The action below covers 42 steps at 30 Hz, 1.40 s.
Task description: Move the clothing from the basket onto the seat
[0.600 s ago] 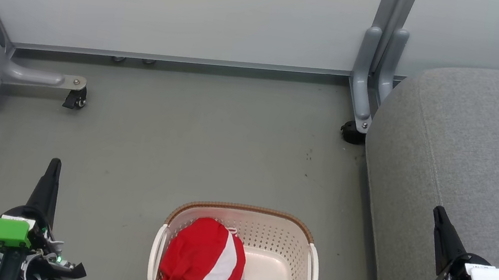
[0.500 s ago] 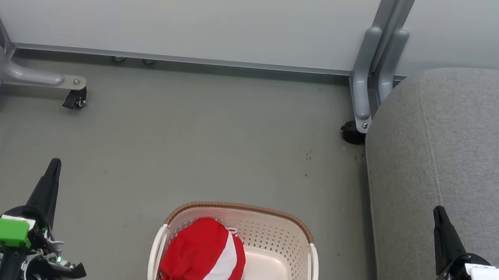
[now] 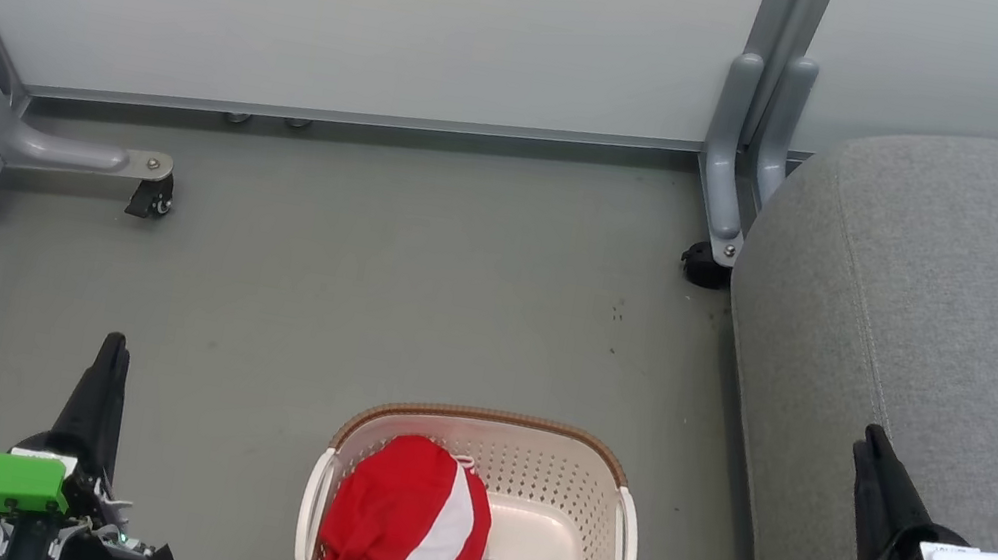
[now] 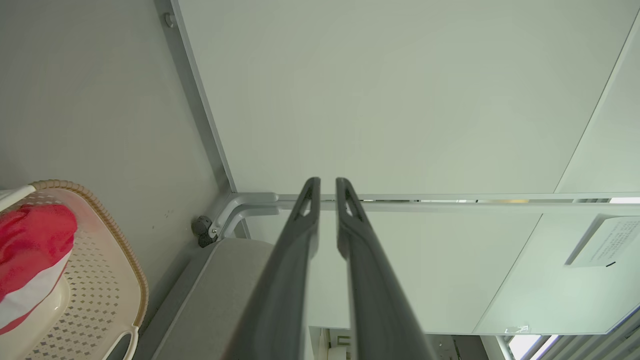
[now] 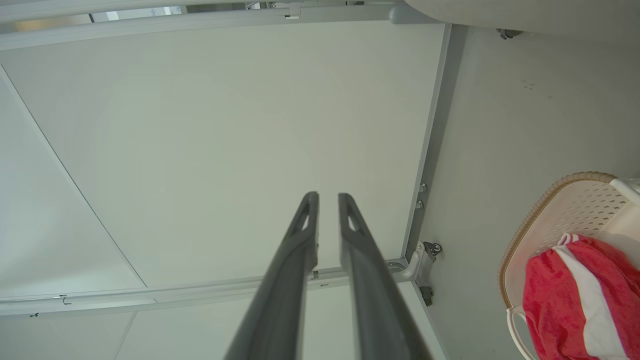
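The clothing (image 3: 401,532), a red bundle with a white band, lies in the left half of the cream basket (image 3: 486,417) on the floor at the bottom middle. The grey seat (image 3: 982,300) rises to the right of the basket. My left gripper (image 3: 113,342) points up at the lower left, left of the basket, slightly open and empty. My right gripper (image 3: 868,438) stands at the lower right over the seat's front edge, slightly open and empty too. The left wrist view has the left gripper (image 4: 327,182) with fingers almost touching, and the clothing (image 4: 30,240) at its left edge. In the right wrist view the right gripper (image 5: 327,196) looks alike, with the clothing (image 5: 575,295) at lower right.
Pale wall panels close off the back and the left. A grey frame foot with a caster (image 3: 150,196) stands on the floor at the left, and a grey post with a black foot (image 3: 704,266) stands by the seat's corner. Grey floor (image 3: 417,287) lies beyond the basket.
Both grippers have drawn back a little toward the bottom of the head view. The basket and clothing have not moved.
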{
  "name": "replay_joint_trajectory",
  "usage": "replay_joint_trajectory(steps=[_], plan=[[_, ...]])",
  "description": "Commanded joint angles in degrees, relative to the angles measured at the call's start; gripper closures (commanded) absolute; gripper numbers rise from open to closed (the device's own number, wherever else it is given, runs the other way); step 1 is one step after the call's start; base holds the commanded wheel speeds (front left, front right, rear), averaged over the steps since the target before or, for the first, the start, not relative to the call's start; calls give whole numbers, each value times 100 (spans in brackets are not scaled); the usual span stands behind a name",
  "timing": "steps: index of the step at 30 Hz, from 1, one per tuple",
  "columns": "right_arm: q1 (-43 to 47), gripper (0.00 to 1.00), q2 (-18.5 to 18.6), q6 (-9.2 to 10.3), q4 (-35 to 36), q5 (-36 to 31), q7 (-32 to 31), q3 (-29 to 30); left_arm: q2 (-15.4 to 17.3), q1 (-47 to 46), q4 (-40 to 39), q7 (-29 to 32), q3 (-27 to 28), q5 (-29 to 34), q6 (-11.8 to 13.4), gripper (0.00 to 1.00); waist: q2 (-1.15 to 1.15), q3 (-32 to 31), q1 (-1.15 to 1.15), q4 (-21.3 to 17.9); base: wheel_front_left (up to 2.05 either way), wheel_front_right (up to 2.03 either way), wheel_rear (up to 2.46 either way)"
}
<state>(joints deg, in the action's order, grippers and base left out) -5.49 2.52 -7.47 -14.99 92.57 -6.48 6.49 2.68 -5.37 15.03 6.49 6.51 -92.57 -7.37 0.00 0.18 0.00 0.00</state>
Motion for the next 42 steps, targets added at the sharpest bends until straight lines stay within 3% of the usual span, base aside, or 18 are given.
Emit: replay_joint_trajectory(steps=[1,12,42], plan=[[-22,0,6,0,36,-16,28,-11,6,-35,-35,-27,-37,4,0,0,0,1,0,0,0,0,0],[-78,0,110,0,125,-437,348,-246,27,-207,-225,-348,-373,335,-3,0,0,16,0,-3,0,0,0],[-123,0,244,-1,622,-4141,1033,-693,97,-279,-406,-1032,-816,3829,-9,0,0,36,0,-7,0,0,0]])
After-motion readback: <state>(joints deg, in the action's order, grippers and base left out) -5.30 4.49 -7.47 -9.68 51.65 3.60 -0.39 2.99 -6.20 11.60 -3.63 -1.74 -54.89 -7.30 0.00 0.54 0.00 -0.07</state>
